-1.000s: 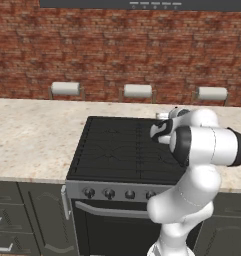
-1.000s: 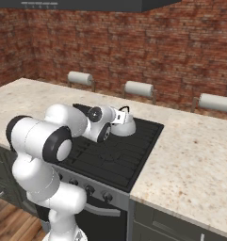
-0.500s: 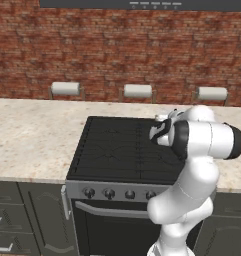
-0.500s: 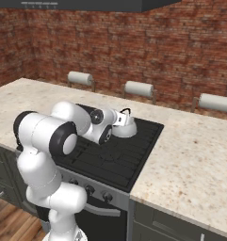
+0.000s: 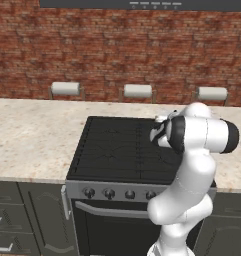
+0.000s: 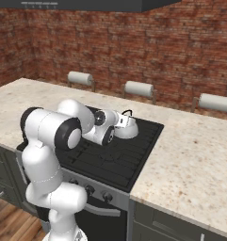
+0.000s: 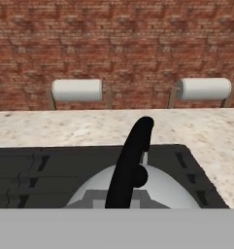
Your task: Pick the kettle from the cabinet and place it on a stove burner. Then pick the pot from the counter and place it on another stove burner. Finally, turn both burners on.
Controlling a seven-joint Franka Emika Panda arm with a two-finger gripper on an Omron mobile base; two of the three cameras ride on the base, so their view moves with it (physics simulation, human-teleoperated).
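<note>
The small silvery-white dome-shaped kettle (image 6: 126, 129) is set upright on the black grated cooktop (image 6: 101, 157), at its back right. Its thin black arched handle (image 7: 130, 163) is clamped in the closed two-finger gripper (image 6: 120, 120) and is seen running away from the hand toward the brick wall (image 7: 116, 44).

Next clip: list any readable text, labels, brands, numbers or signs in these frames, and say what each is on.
None can be read.
Hood panel: a row of small pale marks, too small to read.
Stove knobs: no legible markings.
Kettle, cooktop, counter, paper towel rolls, brick wall: no text on them.
</note>
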